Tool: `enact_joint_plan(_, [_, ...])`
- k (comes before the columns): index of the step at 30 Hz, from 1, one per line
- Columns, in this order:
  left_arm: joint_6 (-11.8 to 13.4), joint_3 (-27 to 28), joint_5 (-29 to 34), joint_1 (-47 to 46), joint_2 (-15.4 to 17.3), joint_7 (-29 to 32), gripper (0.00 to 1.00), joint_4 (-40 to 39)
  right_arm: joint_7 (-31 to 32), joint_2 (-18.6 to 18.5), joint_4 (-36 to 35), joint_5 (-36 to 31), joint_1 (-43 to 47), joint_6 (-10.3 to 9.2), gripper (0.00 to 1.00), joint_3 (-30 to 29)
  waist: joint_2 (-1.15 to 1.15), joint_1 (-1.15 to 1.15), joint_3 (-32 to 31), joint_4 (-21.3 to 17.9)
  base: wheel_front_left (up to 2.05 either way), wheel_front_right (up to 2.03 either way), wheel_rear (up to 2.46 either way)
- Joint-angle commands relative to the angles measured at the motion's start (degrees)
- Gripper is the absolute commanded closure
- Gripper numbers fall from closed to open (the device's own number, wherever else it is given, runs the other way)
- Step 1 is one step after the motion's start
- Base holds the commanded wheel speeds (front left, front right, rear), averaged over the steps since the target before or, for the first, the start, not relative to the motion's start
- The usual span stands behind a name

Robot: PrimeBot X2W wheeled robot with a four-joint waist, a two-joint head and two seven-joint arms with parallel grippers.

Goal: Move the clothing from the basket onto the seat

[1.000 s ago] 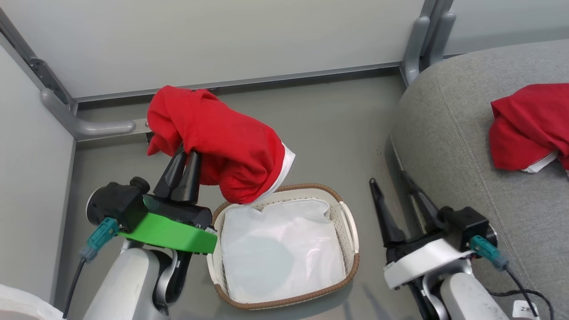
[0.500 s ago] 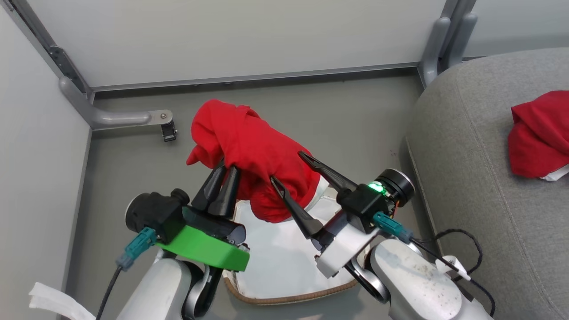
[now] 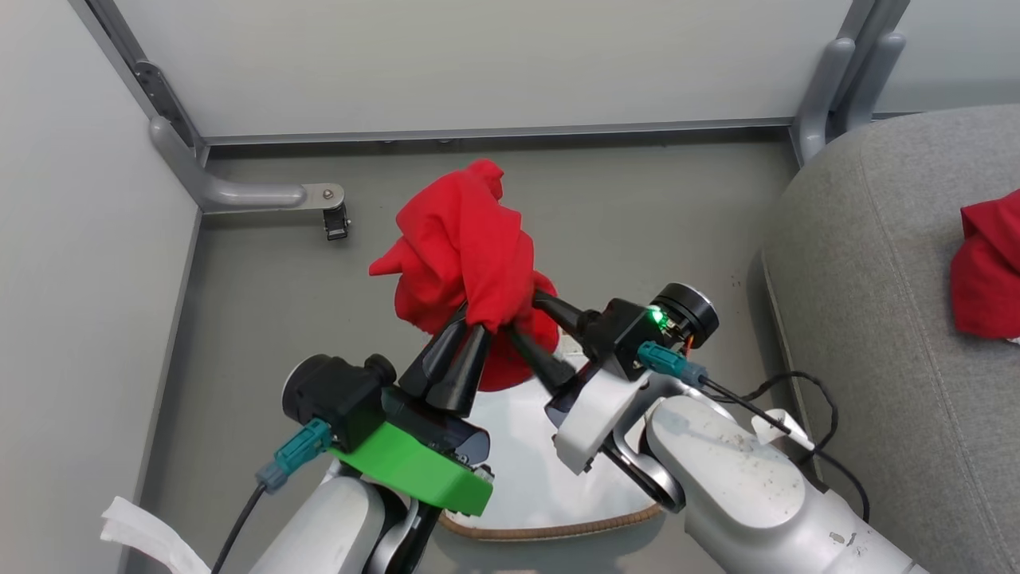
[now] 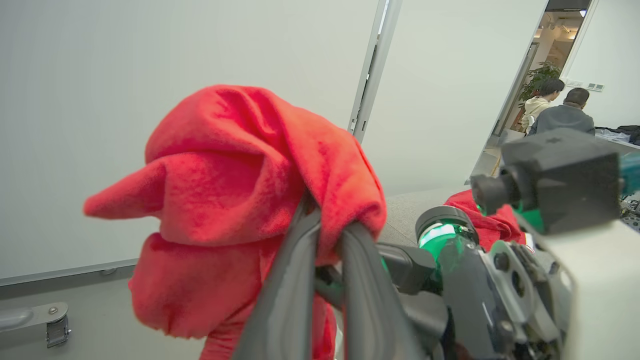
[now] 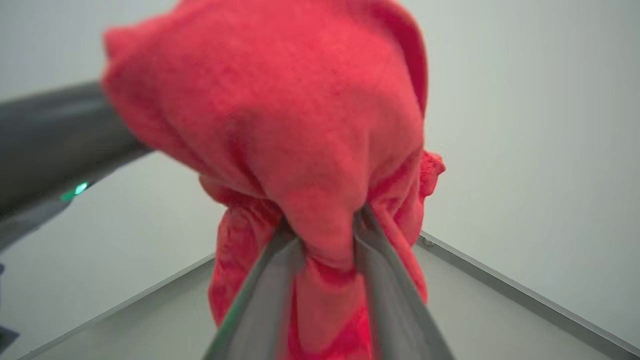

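Observation:
A bunched red piece of clothing (image 3: 466, 247) hangs above the floor and the far end of the basket (image 3: 550, 530), whose white liner shows beneath my arms. My left gripper (image 3: 476, 319) is shut on the garment's lower fold, as the left wrist view confirms for the clothing (image 4: 240, 175) and the gripper (image 4: 327, 225). My right gripper (image 3: 522, 317) reaches in from the right, its two fingers closing on the same clothing (image 5: 280, 110) between them at the gripper (image 5: 322, 225). A second red garment (image 3: 984, 275) lies on the grey seat (image 3: 876, 319) at the right.
White panel walls with grey metal rails and a bracket (image 3: 263, 195) close the floor at the back and left. A white scrap (image 3: 143, 538) lies at the lower left. Cables trail from my right wrist. Two people (image 4: 555, 102) sit far off through a doorway.
The camera has turned, shifting the scene right. My right gripper has swung in from beside the seat and is closing its fingers on the red garment that the left gripper holds.

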Motion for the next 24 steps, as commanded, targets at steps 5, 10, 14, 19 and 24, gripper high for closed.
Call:
enact_joint_plan(5, [-0.28, 0.35, -0.17, -0.58, 0.57, -0.02, 1.00, 0.39, -0.12, -0.25, -0.67, 1.34, 1.55, -0.08, 1.00, -2.56, 0.00, 0.00, -0.26, -0.43, 0.00, 0.00, 0.00])
enact_joint_plan(10, [-0.26, 2.07, 1.42, 0.86, 0.75, -0.04, 0.00, 0.35, -0.09, -0.32, -1.63, 1.50, 4.52, -0.09, 1.00, -6.00, 0.00, 0.00, -0.04, -3.51, 0.00, 0.00, 0.00])
enact_joint_plan(14, [-0.26, 3.42, 2.82, 1.60, 1.39, -0.01, 0.00, 0.13, -0.08, -0.29, -2.91, 0.37, 6.67, -0.08, 1.00, -9.25, 0.00, 0.00, 0.93, -8.13, 0.00, 0.00, 0.00])
enact_joint_plan(19, [-0.27, 3.13, 3.51, 1.81, 2.25, 0.00, 0.00, 0.42, -0.08, -0.25, -5.36, -1.02, 9.57, -0.08, 1.00, -13.48, 0.00, 0.00, 2.35, -14.95, 0.00, 0.00, 0.00])
enact_joint_plan(24, [-0.27, 3.22, 4.36, 2.20, 2.80, 0.01, 0.00, 0.22, -0.08, -0.20, -7.77, -1.38, 11.68, -0.08, 1.00, -15.34, 0.00, 0.00, 3.63, -21.68, 0.00, 0.00, 0.00])
